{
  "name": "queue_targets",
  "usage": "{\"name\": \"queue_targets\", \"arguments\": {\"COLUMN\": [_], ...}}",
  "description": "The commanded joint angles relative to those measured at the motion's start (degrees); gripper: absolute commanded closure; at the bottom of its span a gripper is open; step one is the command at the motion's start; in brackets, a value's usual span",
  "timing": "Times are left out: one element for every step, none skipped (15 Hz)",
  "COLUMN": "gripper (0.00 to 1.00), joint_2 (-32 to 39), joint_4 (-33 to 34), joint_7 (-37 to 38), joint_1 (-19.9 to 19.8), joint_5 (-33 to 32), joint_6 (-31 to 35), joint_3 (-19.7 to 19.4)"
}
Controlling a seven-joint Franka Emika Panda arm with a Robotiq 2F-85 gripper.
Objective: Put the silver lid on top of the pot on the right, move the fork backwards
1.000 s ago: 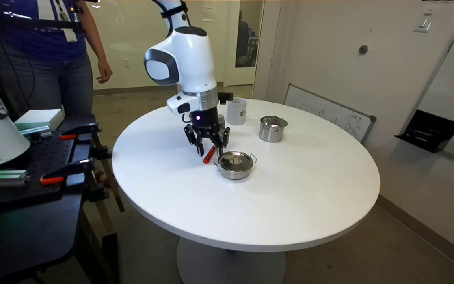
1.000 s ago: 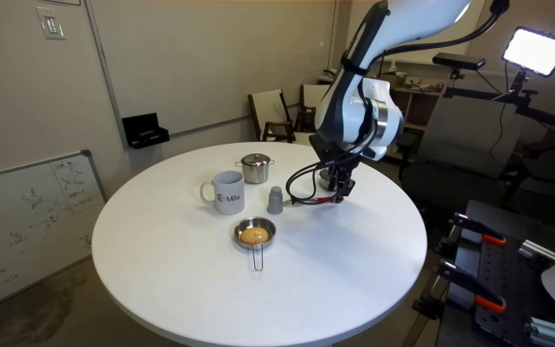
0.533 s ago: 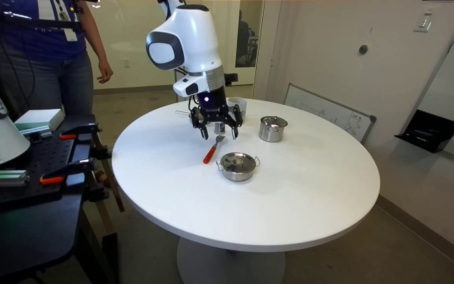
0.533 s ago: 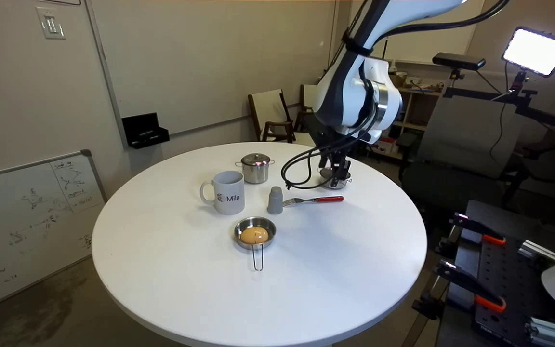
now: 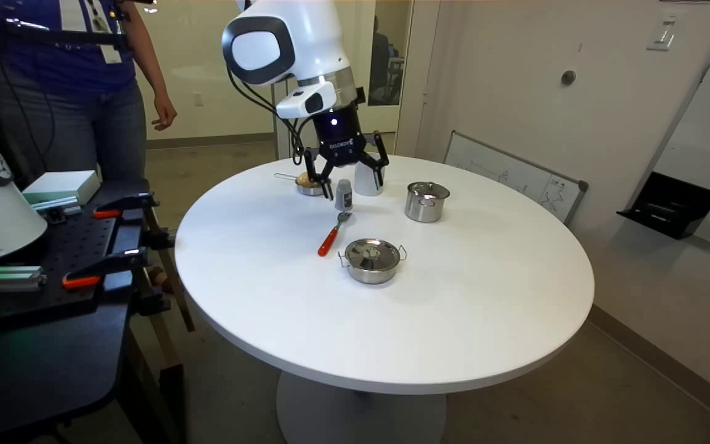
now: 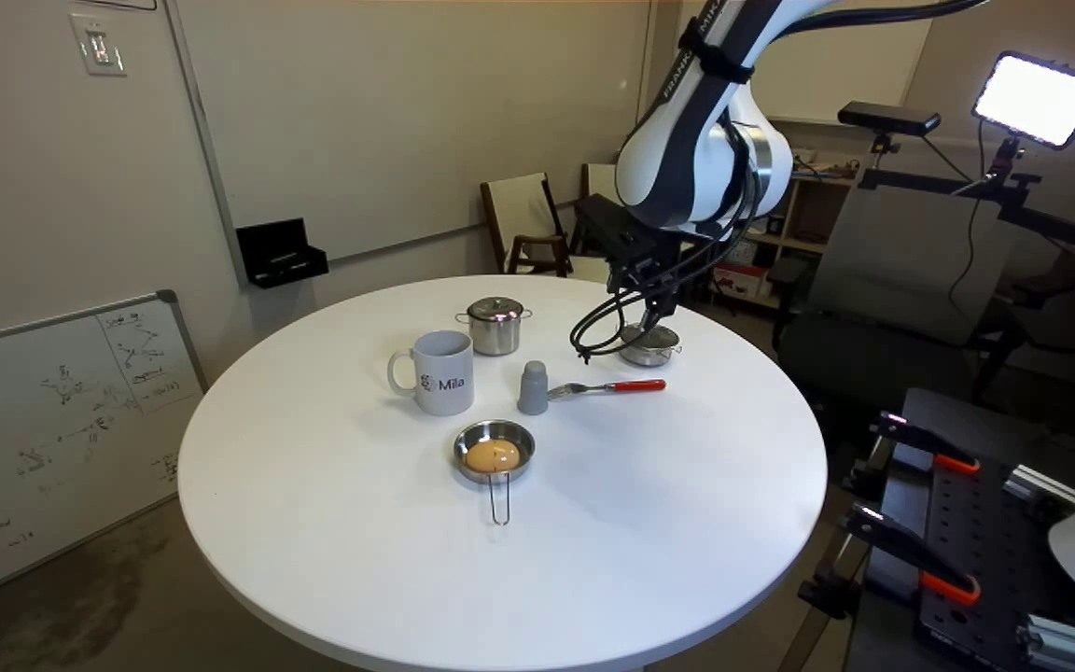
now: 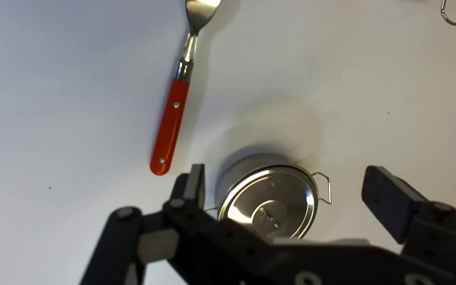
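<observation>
The silver lid (image 5: 372,251) lies flat on the low pot (image 5: 373,275), covering its opening; both stand on the white table. The lid (image 6: 655,338) and the pot (image 6: 648,357) also show in an exterior view, partly behind the arm's cables. The fork (image 5: 329,239), with its red handle (image 7: 170,122), lies on the table beside the pot. My gripper (image 5: 355,189) is open and empty, raised above the table. In the wrist view the open jaws (image 7: 285,178) frame the lid (image 7: 287,190) from above, apart from it; the gripper body hides the lid's near edge.
A taller lidded pot (image 5: 426,205) stands farther right. A white mug (image 6: 444,375), a grey shaker (image 6: 533,390) near the fork's head, and a small pan (image 6: 461,459) holding an egg-like thing stand nearby. Black cables (image 6: 593,347) hang from the arm.
My gripper has risen and moved back from beside the low pot, staying open, and has tilted. The pot with its lid shifted slightly to the right early on. The fork has not moved.
</observation>
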Motion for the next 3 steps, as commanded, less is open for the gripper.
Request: {"name": "queue_targets", "arguments": {"gripper": [0.00,0.00,0.00], "joint_2": [0.1,0.2,0.2], "joint_4": [-0.2,-0.3,-0.4], "joint_7": [0.0,0.0,0.0], "joint_1": [1.1,1.7,1.9], "joint_5": [-0.6,-0.8,-0.9], "joint_6": [0.0,0.0,0.0], "joint_3": [-1.0,-1.5,-1.7]}}
